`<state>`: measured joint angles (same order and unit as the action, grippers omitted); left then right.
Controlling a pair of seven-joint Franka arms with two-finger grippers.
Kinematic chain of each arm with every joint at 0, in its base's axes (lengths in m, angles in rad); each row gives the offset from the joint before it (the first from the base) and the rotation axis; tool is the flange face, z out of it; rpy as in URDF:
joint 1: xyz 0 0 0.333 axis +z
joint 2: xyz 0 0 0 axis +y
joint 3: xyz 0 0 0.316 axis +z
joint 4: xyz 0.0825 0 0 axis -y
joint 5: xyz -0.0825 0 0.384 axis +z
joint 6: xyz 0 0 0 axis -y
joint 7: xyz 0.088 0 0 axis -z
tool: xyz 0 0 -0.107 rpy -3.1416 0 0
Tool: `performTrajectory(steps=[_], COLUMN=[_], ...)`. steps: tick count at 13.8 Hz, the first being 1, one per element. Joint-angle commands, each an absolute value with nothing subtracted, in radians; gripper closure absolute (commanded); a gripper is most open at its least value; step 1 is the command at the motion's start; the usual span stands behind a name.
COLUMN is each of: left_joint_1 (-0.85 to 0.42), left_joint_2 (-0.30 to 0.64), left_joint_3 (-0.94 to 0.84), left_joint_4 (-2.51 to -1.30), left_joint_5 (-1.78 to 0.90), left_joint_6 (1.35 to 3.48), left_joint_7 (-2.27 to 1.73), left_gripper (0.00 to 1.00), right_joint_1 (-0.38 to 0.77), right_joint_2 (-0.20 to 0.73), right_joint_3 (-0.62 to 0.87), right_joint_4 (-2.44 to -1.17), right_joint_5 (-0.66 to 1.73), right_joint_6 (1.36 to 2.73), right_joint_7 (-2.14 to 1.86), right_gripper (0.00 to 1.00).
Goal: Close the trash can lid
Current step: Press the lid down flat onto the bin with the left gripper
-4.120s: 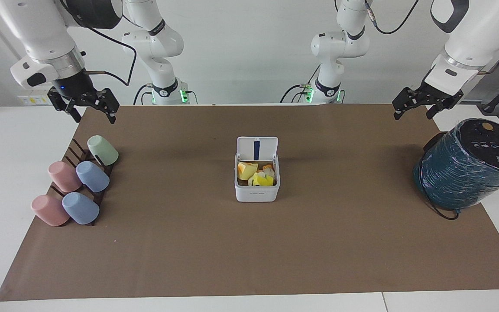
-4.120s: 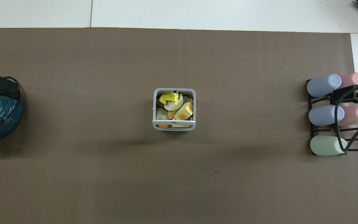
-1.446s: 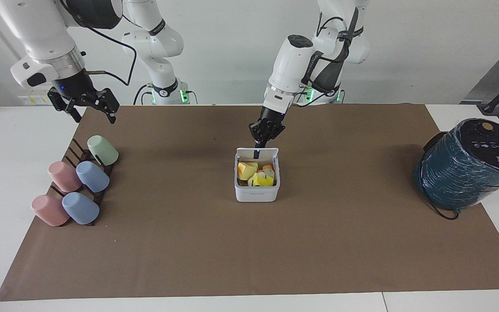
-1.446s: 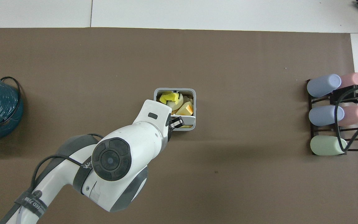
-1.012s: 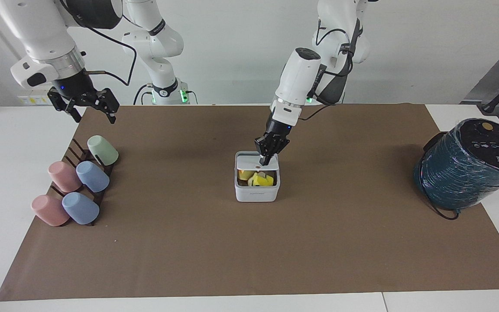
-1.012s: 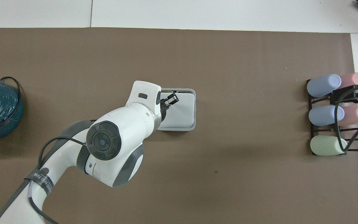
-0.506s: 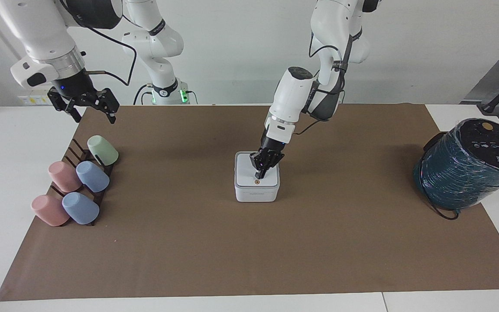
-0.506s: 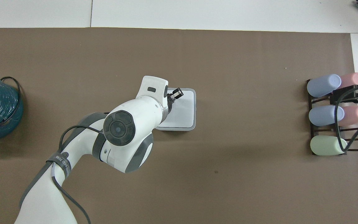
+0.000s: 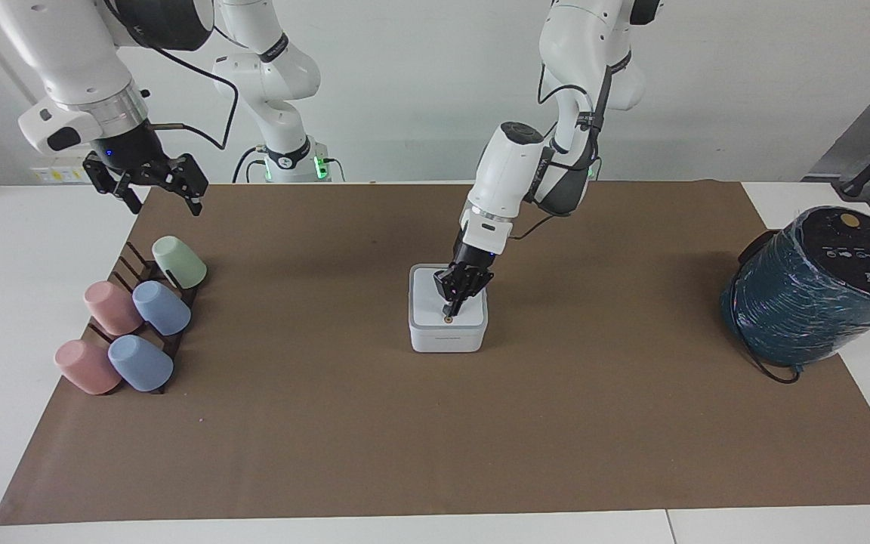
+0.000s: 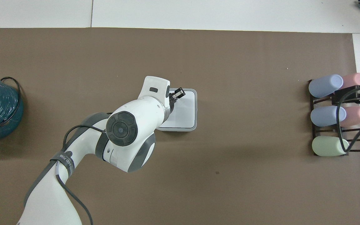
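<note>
The small white trash can [image 9: 448, 336] stands in the middle of the brown mat. Its white lid [image 9: 429, 297] lies flat on top of it, with the orange dot [image 9: 447, 319] near the edge farthest from the robots. In the overhead view the lid [image 10: 184, 111] covers the can's whole opening. My left gripper [image 9: 452, 308] is shut, points down and its tip rests on the lid beside the dot; it also shows in the overhead view [image 10: 177, 93]. My right gripper [image 9: 149, 186] is open and waits in the air at the right arm's end of the table.
A dark rack [image 9: 137, 272] with several pastel cups [image 9: 165, 306] stands at the right arm's end. A large dark teal wrapped cylinder [image 9: 812, 291] with a black top stands at the left arm's end. A brown mat [image 9: 435, 438] covers the table.
The left arm came in from the table's end, pushed the upright lid down over the can, and now presses on the shut lid. The food scraps are hidden. The right arm has not moved.
</note>
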<state>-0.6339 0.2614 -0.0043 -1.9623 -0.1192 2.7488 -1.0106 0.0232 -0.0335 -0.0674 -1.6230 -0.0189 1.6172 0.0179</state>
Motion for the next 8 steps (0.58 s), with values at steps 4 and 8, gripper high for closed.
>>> performTrajectory(steps=[4,8], left_joint_1=[-0.574,-0.453], left_joint_2=[0.296,0.227], left_joint_3=[-0.002,-0.006], left_joint_4=[-1.700,-1.661], left_joint_5=[-0.124,-0.135], left_joint_6=[2.287,2.052], left_joint_7=[-0.974,-0.775], left_gripper=[0.85,0.84], right_joint_1=[0.021,0.021], right_joint_2=[-0.061,-0.061], right_joint_3=[-0.064,-0.064], right_joint_4=[-1.658,-1.658], right_joint_5=[-0.028,-0.028], right_joint_6=[1.643,1.643], right_joint_7=[-0.005,-0.005], right_gripper=[0.00,0.00])
